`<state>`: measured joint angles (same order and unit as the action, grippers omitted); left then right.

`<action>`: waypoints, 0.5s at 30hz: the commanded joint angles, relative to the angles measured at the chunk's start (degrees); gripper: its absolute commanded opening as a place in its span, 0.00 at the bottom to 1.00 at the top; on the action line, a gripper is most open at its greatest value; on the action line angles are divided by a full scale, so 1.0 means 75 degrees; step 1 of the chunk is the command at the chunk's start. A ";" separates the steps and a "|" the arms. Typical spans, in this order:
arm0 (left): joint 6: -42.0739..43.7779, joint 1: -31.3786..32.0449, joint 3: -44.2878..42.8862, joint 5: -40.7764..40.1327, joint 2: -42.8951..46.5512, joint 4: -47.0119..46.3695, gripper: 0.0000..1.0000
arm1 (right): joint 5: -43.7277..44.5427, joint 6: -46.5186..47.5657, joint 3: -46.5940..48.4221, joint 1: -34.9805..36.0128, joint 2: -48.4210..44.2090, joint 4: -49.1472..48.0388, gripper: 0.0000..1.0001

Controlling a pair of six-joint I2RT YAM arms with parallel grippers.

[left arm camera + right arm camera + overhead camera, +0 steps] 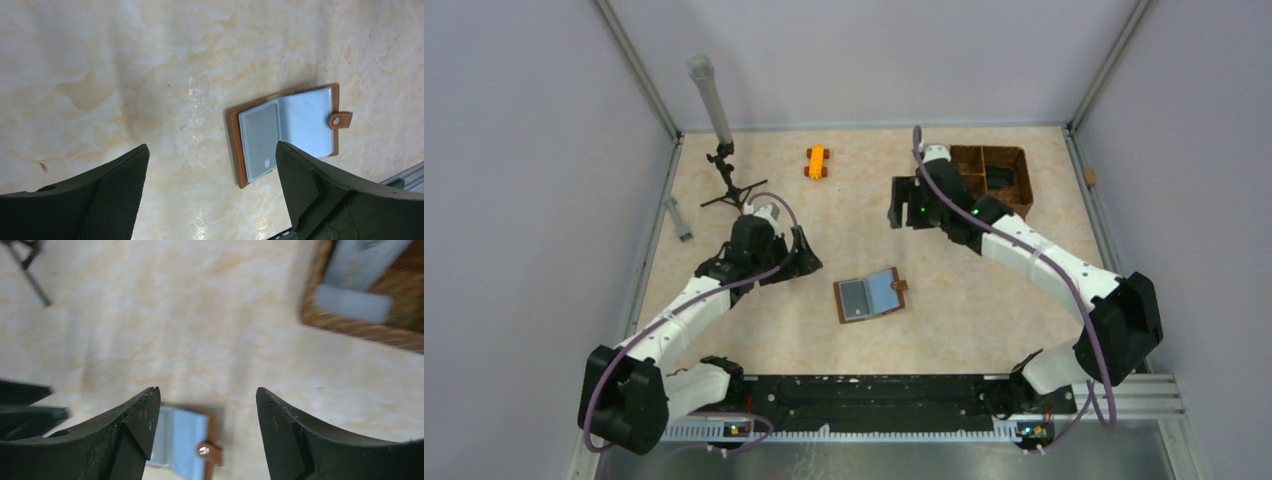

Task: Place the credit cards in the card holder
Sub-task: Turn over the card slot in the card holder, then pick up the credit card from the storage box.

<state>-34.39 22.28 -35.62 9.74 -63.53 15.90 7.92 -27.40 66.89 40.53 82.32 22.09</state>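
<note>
Two tools, both spread wide, gripping nothing! Left tool [211, 162] hangs beside the card holder [871, 296], which lies open on the tabletop [954, 320]. Right tool [207, 397] hovers near the woven basket [1014, 190], grey credit cards [353, 302] inside.

You have a worktop [854, 220] marbled in cream and tan. Near its centre, the card holder [870, 296] is tan-brown outside and pale blue inside, with a silver-grey card [260, 141] in one pocket. At two o'clock there is a dark brown woven basket [1025, 180], and at eleven an orange toy car. Your left tool [212, 165] and right tool [207, 410] are black.
</note>
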 commanded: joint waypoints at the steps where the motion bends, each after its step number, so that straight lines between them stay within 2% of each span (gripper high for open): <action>1: 0.0867 -0.0797 -0.0956 0.0490 0.0187 0.0773 0.99 | 0.1666 0.1657 0.0845 -0.0831 0.0089 0.1142 0.73; 5: 0.1407 -0.1325 -0.1779 0.0671 0.0098 0.1540 0.99 | 0.1955 0.2387 0.1360 -0.1680 0.0605 0.1089 0.76; 10: 0.1914 -0.1724 -0.2621 0.0644 0.0241 0.2142 0.99 | 0.1796 0.4040 0.1657 -0.2417 0.1398 0.0383 0.77; 13: 0.2630 -0.1833 -0.3197 0.0018 0.0283 0.2854 0.99 | 0.1274 0.4929 0.1756 -0.2758 0.1844 -0.0094 0.77; 15: 0.2756 -0.1834 -0.3305 -0.0814 0.0380 0.3028 0.99 | 0.0918 0.5415 0.1712 -0.2925 0.2016 -0.0508 0.77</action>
<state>-19.92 9.02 -56.29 11.81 -63.20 32.97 18.83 1.91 77.06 20.73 95.44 24.77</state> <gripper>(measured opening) 0.986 0.768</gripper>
